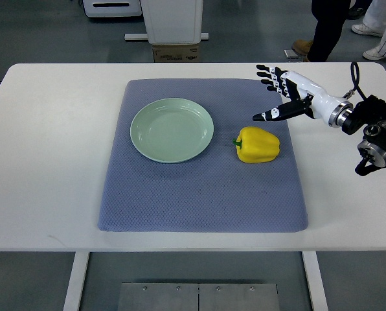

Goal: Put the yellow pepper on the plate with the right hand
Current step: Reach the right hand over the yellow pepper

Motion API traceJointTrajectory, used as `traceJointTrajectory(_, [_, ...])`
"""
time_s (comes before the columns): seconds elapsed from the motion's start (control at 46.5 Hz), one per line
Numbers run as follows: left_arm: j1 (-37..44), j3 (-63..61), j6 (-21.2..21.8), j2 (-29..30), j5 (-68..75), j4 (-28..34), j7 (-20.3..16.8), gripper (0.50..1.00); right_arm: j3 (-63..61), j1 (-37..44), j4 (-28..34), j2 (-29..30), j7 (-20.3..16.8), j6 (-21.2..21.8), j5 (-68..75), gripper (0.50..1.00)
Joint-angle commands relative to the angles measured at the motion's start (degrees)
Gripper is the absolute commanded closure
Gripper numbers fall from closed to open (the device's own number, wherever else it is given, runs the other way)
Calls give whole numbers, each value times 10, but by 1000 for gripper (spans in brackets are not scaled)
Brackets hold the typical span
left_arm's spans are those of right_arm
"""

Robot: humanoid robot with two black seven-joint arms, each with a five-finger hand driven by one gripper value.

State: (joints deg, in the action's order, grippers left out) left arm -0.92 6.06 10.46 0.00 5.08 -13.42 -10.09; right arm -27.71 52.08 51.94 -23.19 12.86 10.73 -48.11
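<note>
Right now the right hand point(285, 92) hangs over the far right corner of the mat point(199, 194), its arm coming in from the right edge of the view. Its fingers point(269, 74) are spread and stretched out toward the left, the thumb pointing down and left below them, and they hold nothing. The hand is white with black fingertips and joints, and behind the wrist sits a metal ring and dark cabling.

The pepper point(258, 145) lies on the mat just below and a little to the left of the hand, apart from it, with a clear gap between thumb tip and fruit. It rests on its side, its green stem pointing left toward the plate point(171, 129).

The plate is pale green, round and bare, and sits on the left half of the mat, near the pepper but not touching it.

The mat is a grey-blue textured cloth spread in the middle of a white table point(44, 168).

Beyond the far edge of the table stands a white pedestal with a cardboard box at its foot, and at the top right a person's legs and shoes show on the grey floor.
</note>
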Motion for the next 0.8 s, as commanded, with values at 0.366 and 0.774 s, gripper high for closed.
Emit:
traceJointTrajectory(0.366, [0,0,0,0,0,1,0,500,87,22,34,-22,15,0,-53,505])
traceJointTrajectory(0.774, [0,0,0,0,0,0,0,500,137,35,31,-19,31,-5,-66,513])
